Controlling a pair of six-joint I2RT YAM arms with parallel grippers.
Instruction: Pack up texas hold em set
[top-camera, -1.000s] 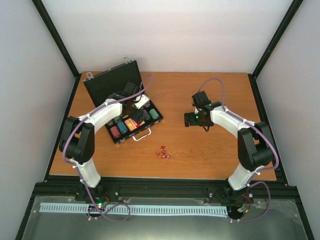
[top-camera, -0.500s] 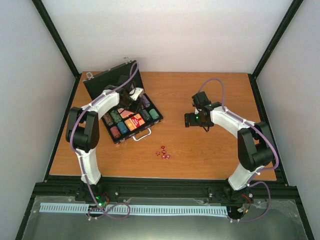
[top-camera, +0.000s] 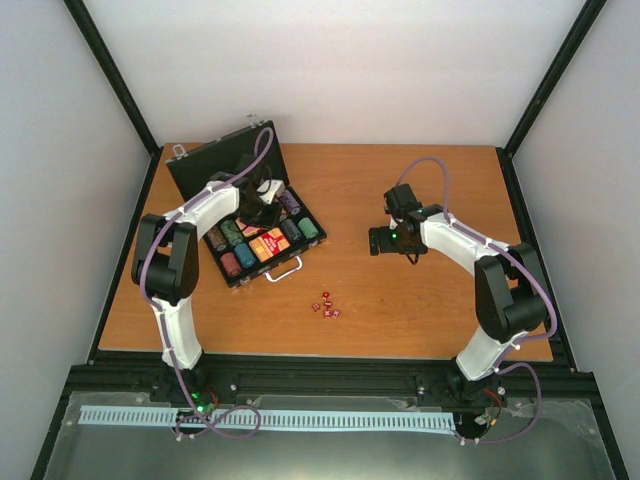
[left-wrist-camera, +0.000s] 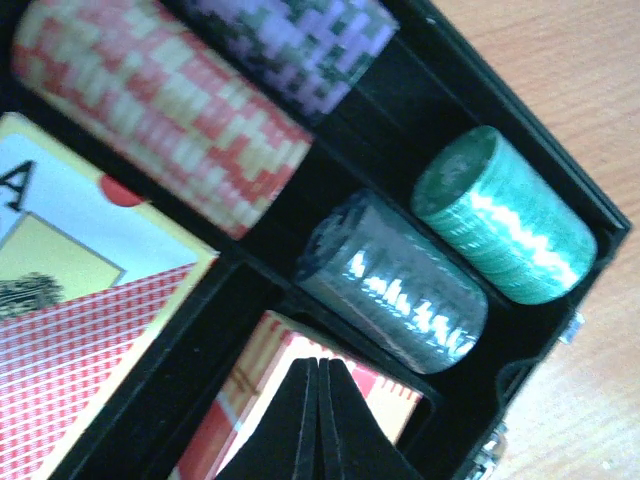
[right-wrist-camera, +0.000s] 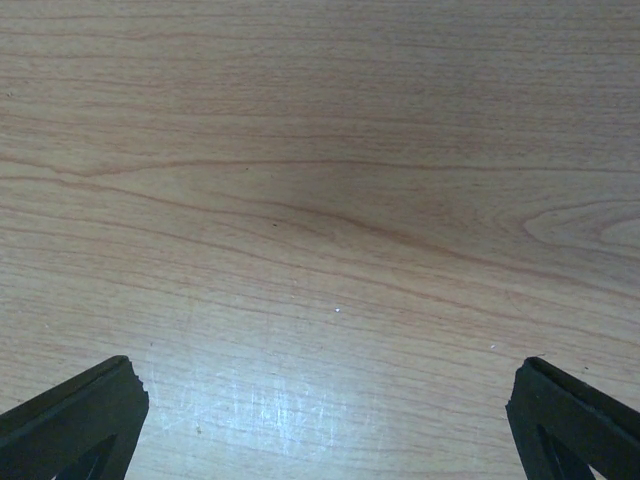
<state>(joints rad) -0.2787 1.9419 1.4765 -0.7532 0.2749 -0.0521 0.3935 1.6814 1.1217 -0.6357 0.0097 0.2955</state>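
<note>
The black briefcase (top-camera: 222, 166) lies open at the table's left, lid up at the back. Its tray holds chip stacks: green (left-wrist-camera: 505, 230), dark grey (left-wrist-camera: 395, 285), red-and-cream (left-wrist-camera: 170, 110) and purple (left-wrist-camera: 290, 40). A red-patterned card box (left-wrist-camera: 70, 310) lies in the tray, and an orange card box (left-wrist-camera: 245, 390) sits in the slot beside it. My left gripper (left-wrist-camera: 320, 368) hangs shut just above the orange box with nothing between its fingers; from above, that left gripper (top-camera: 264, 205) is over the tray's back half. Tiny dark-red dice (top-camera: 325, 306) lie loose on the table. My right gripper (right-wrist-camera: 325, 400) is open over bare wood.
The case's silver handle (top-camera: 286, 268) points toward the near edge. The right gripper (top-camera: 385, 240) hovers mid-table, right of the case. A black frame borders the wooden table (top-camera: 420, 300) on the left, right and near sides.
My left gripper has gone from open to shut, and its arm has swung back off the tray's left side toward the lid. The right arm has not moved.
</note>
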